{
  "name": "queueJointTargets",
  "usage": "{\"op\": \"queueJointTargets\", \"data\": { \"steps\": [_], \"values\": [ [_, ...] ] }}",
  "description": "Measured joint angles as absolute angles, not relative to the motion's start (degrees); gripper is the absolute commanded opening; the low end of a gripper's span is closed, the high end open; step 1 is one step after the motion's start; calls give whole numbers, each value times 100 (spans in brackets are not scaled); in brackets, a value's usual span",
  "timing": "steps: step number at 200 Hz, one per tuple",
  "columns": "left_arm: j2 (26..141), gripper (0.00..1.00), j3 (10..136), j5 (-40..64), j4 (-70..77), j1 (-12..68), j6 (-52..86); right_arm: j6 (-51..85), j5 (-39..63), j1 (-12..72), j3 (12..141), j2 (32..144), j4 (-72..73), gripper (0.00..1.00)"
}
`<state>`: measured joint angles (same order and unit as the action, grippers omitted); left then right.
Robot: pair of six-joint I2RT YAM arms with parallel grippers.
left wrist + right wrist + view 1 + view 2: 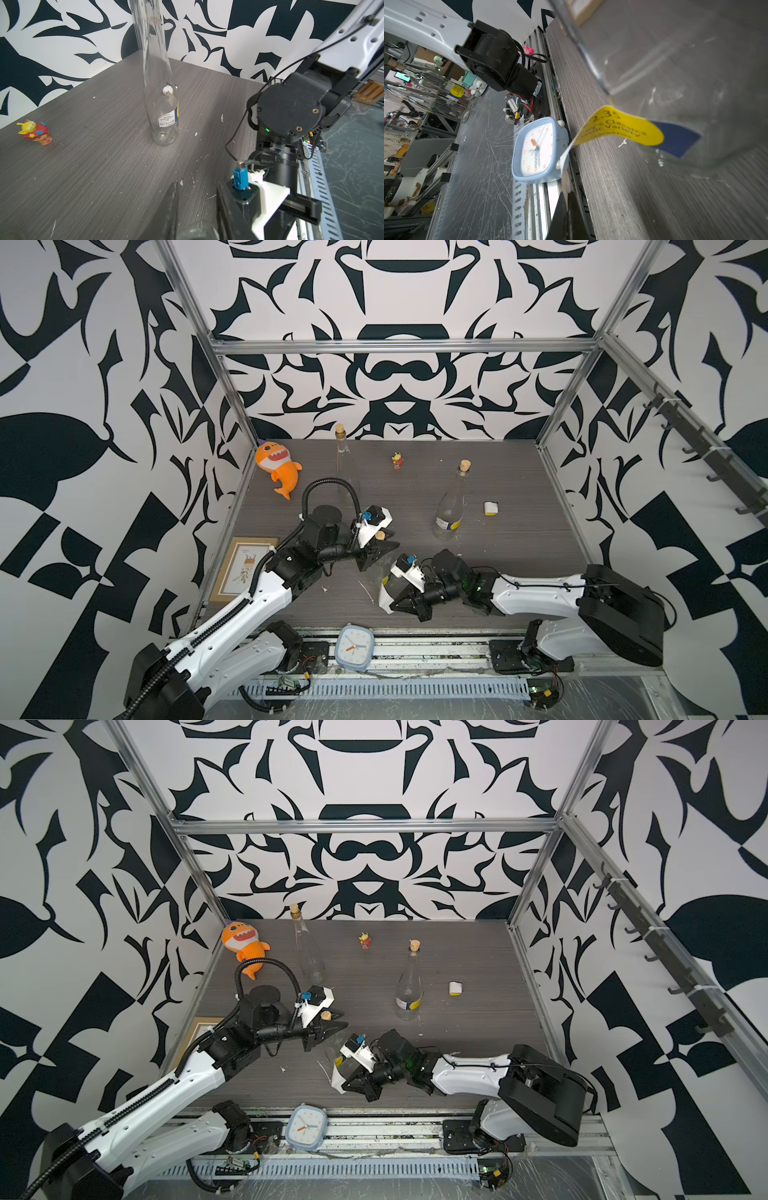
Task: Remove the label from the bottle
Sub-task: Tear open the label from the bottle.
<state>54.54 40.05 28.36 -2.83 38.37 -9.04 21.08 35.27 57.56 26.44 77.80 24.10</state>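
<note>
**Label half off, tail in the right gripper; pull line runs toward the front edge**

Label [618, 128]: the blue end is stuck low on the bottle [382, 568], the yellow part curls free, and the white tail is clamped in the right gripper [392, 605]. The bottle stands roughly upright at the front middle of the table [519, 539], its neck pinched by the left gripper [384, 541] at the cork [379, 535]. Can't tell if the base touches down.

The strip runs from the glass toward the front edge, crosswise to the bottle's long axis. The right arm is nearer the label; my read is the left only anchors. The peel likely needs a pull away from the glass.

Room is tight forward: the table edge and clock [354, 646] sit near the right gripper. There's bare table to the right. A second bottle [449, 510] stands behind, apart.
</note>
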Motion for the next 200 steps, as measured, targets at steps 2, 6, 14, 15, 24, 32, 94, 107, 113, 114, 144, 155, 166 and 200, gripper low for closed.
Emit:
{"op": "queueJointTargets", "data": {
  "steps": [2, 6, 14, 15, 24, 32, 94, 107, 113, 114, 144, 155, 166, 200],
  "values": [
    [5454, 0, 4005, 2836, -281, 3837, -904, 2097, 3509, 5756, 2644, 7749, 2370, 0],
    [5457, 0, 4005, 2838, -281, 3837, -904, 2082, 3476, 5756, 2644, 7699, 2305, 0],
    [5461, 0, 4005, 2842, -276, 3837, -904, 2049, 3402, 5745, 2644, 7603, 2143, 0],
    [5461, 0, 4005, 2845, -276, 3837, -906, 2045, 3393, 5743, 2644, 7596, 2123, 0],
    [5463, 0, 4005, 2849, -274, 3837, -906, 2014, 3308, 5721, 2644, 7505, 1922, 0],
    [5468, 0, 4005, 2853, -272, 3837, -906, 1988, 3234, 5693, 2644, 7437, 1750, 0],
    [5489, 0, 4005, 2956, -259, 3844, -904, 1822, 2740, 5428, 2744, 7067, 513, 0],
    [5494, 0, 4005, 2976, -257, 3844, -904, 1772, 2689, 5374, 2816, 6982, 261, 0],
    [5494, 0, 4005, 2982, -255, 3844, -904, 1745, 2670, 5356, 2849, 6945, 154, 0],
    [5494, 0, 4005, 2985, -255, 3844, -904, 1737, 2668, 5349, 2858, 6934, 128, 0],
    [5494, 0, 4005, 3037, -255, 3846, -904, 1586, 2613, 5166, 2995, 6757, -379, 0],
    [5500, 0, 4005, 3068, -255, 3844, -906, 1540, 2589, 5092, 3033, 6709, -543, 0],
    [5511, 0, 4005, 3100, -244, 3844, -921, 1498, 2567, 5011, 3081, 6678, -731, 0],
    [5522, 0, 4005, 3157, -235, 3844, -958, 1446, 2443, 4862, 3205, 6707, -1162, 0]
  ]
}}
